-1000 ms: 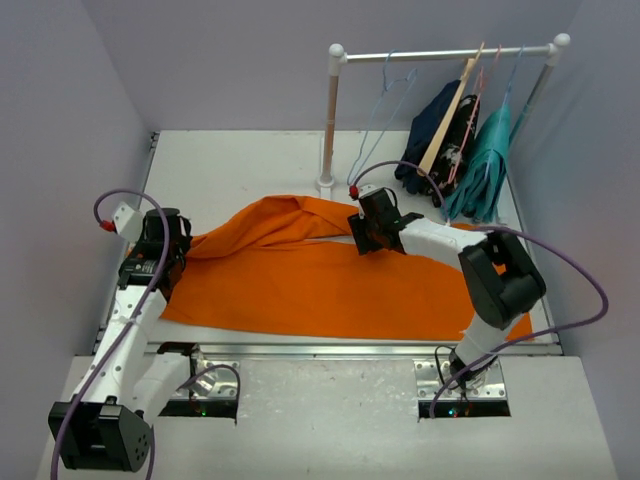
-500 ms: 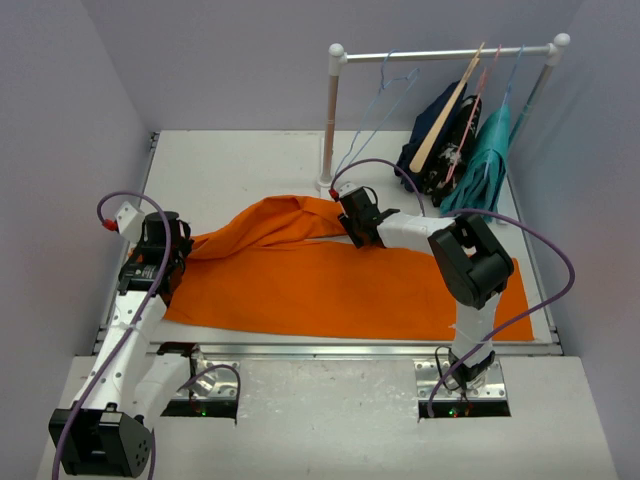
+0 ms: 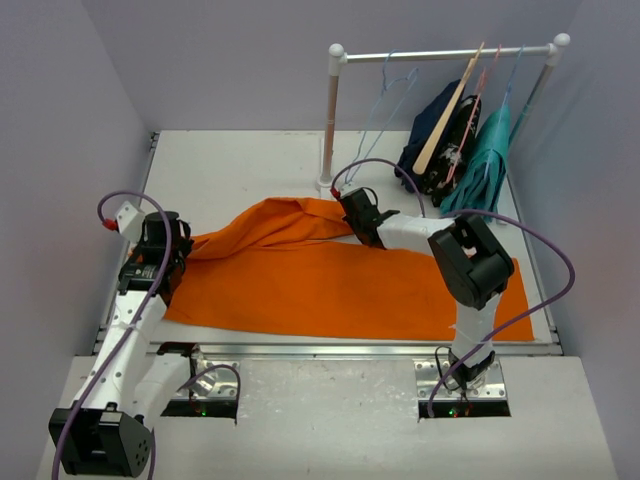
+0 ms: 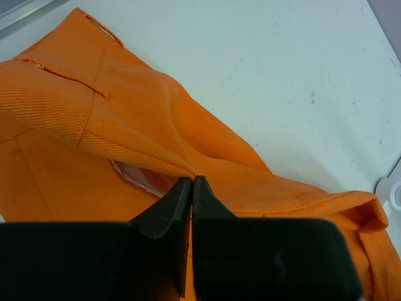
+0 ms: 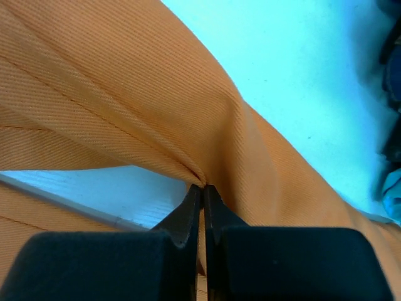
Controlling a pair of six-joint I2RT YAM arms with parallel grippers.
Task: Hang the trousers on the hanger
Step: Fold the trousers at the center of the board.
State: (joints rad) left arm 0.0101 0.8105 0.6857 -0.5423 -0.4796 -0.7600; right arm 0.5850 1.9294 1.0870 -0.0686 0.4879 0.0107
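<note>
The orange trousers [image 3: 330,280] lie spread across the middle of the table, folded over along the back edge. My left gripper [image 3: 178,250] is shut on the trousers' left end; in the left wrist view the closed gripper [image 4: 192,180] pinches a fold of the cloth [image 4: 125,125]. My right gripper [image 3: 352,212] is shut on the trousers' back fold; in the right wrist view the closed gripper [image 5: 202,187] pinches the orange cloth [image 5: 125,113], lifted a little off the table. The pale blue wire hanger [image 3: 385,105] hangs on the rail at the back.
A white clothes rail [image 3: 440,53] stands at the back right on a post [image 3: 329,120]. On it hang a tan wooden hanger [image 3: 448,115] with a dark navy garment [image 3: 440,135], a pink wire hanger [image 3: 478,90] and a teal garment [image 3: 485,160].
</note>
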